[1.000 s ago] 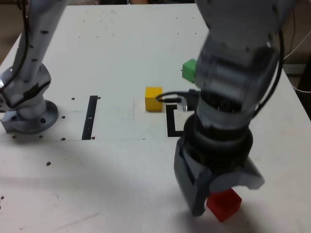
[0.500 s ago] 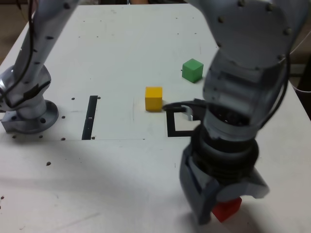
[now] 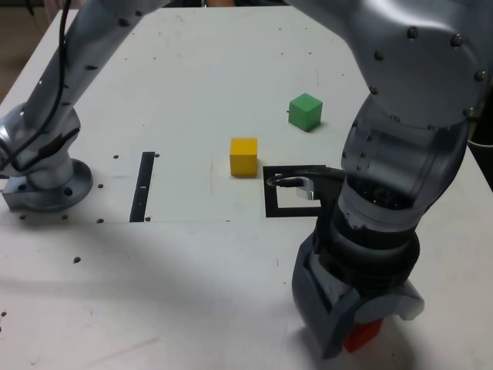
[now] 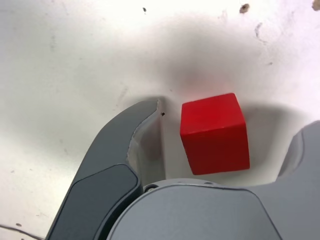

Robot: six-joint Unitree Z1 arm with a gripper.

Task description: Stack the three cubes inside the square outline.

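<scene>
The red cube rests on the white table near its front edge, at the exterior view's right. My gripper is lowered around it, one finger on each side. The wrist view shows a gap between each finger and the cube, so the jaws stand open and nothing is held. The yellow cube sits just off the far-left corner of the black square outline. Farther back to the right is the green cube. The arm covers the outline's right part.
A narrow black strip lies on the table at the exterior view's left. The arm's base stands at the left edge. My arm's bulk rises over the right half of the table.
The gripper has come down over the red cube, hiding more of it in the exterior view. The arm has shifted right, uncovering the green cube. The jaws have narrowed somewhat.
</scene>
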